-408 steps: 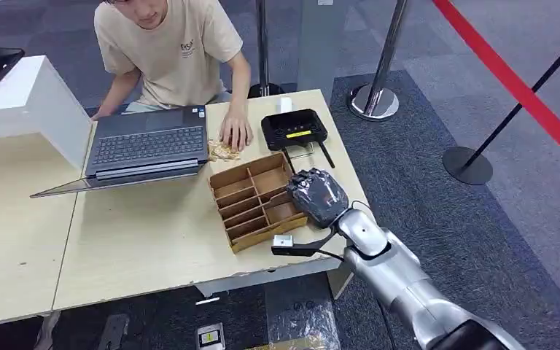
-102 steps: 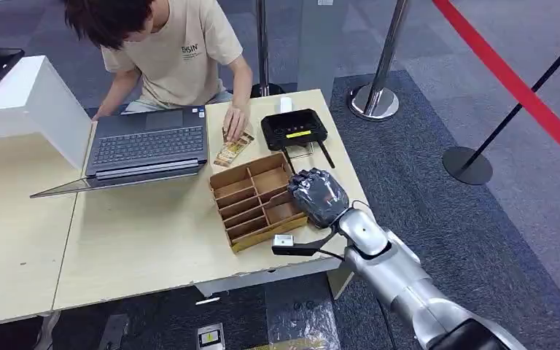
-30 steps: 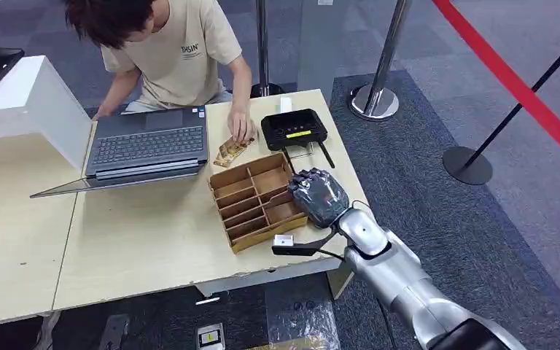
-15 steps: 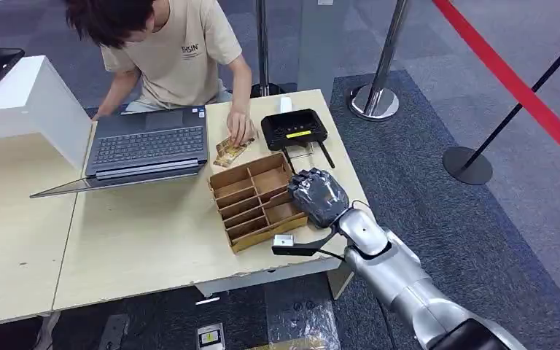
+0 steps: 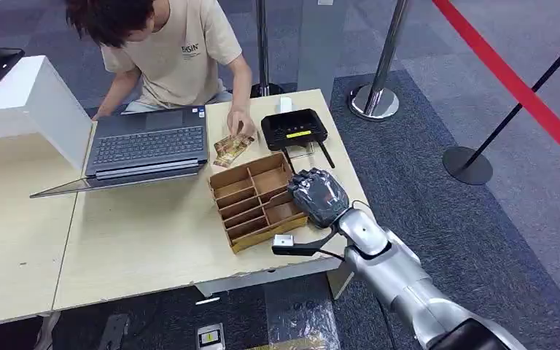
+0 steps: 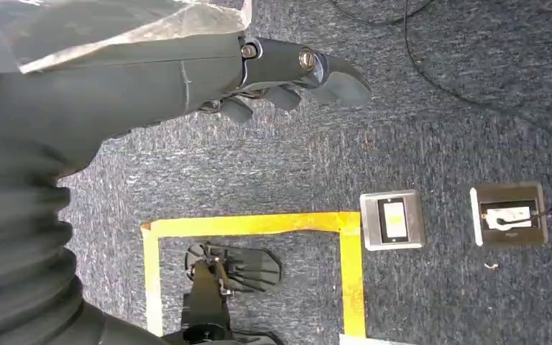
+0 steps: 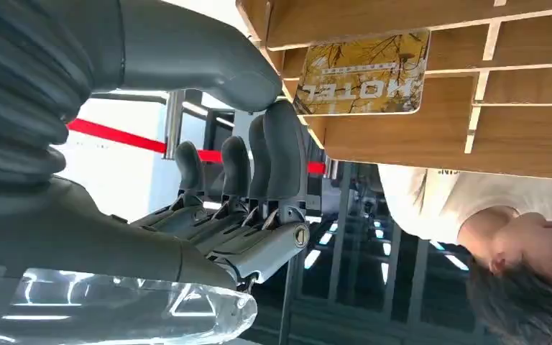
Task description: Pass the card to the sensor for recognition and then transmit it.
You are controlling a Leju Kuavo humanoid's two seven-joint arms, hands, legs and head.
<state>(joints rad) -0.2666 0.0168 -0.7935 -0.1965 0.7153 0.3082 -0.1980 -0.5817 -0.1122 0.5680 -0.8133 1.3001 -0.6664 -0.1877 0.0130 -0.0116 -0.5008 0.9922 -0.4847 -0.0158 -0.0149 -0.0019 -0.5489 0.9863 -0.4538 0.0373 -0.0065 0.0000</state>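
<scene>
Head view: right hand point(image 5: 319, 195) unmoved over tray point(image 5: 242, 211), fingers' contact with card unclear; grip unclear

The head view looks forward and down from high on the robot onto the table point(image 5: 153, 240), with the right arm rising from below toward the wooden tray point(image 5: 257, 200). The right wrist view sits close behind the right hand point(image 7: 259, 180), turned over, facing the same tray point(image 7: 417, 136) and the seated person point(image 7: 503, 223), both shared with the head view. The left wrist view looks down past the left hand point(image 6: 280, 75) at the carpet floor point(image 6: 417, 136).
</scene>
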